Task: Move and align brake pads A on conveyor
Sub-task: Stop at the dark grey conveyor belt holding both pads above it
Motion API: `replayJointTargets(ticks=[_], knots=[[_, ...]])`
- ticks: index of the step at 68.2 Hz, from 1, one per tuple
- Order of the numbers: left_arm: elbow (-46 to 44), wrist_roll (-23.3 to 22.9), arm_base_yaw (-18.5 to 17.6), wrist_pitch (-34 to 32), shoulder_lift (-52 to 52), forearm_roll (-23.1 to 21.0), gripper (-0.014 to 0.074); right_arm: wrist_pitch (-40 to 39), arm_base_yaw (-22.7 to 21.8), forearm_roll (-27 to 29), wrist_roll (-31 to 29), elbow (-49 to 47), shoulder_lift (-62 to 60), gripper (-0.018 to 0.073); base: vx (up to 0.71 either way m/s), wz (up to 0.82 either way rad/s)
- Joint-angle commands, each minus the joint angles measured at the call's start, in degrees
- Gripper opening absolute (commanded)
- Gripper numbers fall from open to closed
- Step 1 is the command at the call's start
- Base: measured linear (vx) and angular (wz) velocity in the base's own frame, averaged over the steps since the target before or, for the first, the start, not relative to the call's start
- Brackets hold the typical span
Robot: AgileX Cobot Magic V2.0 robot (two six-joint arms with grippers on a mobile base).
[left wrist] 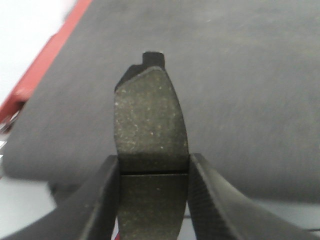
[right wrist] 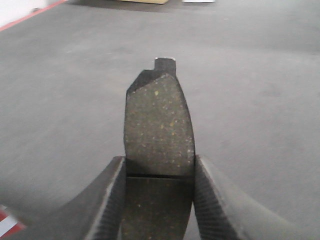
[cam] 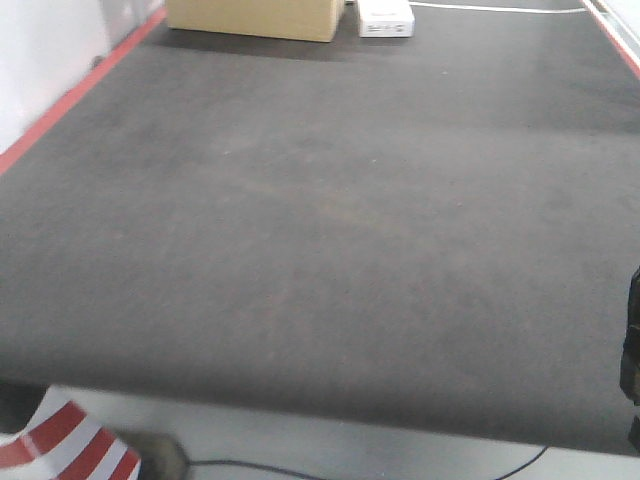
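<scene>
In the left wrist view the left gripper (left wrist: 153, 166) sits at the bottom centre of the frame, its two black ribbed fingers (left wrist: 102, 195) closed against the side edges of the first brake pad (left wrist: 150, 120). The pad stands lengthwise away from the camera with its grainy friction face and centre groove showing and a backing-plate tab at its far end. It is held over the near part of the conveyor (left wrist: 250, 75), whose red edge (left wrist: 45, 65) runs along the upper left.

In the right wrist view the right gripper (right wrist: 159, 166) clamps the second brake pad (right wrist: 157, 120) the same way, flecked face toward the camera, above the dark felt belt.

The front-facing view shows the wide belt filling the frame, a cardboard box (cam: 255, 18) and a white device (cam: 385, 17) at its top edge, and a red-and-white striped piece (cam: 70, 440) at the lower left
</scene>
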Motion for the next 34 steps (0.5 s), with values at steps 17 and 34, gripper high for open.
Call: replayJointTargets(ticks=[17, 34], knots=[[-1.73, 0.03, -0.34, -5.38, 0.17, -0.58, 0.0066, -5.25, -0.06, -0.15, -0.04, -1.74, 0.28, -0.0006, 0.25, -0.23], [-1.73, 0.03, -0.34, -5.38, 0.17, -0.58, 0.0066, -5.25, -0.06, -0.15, -0.04, -1.74, 0.28, -0.0006, 0.21, -0.23]])
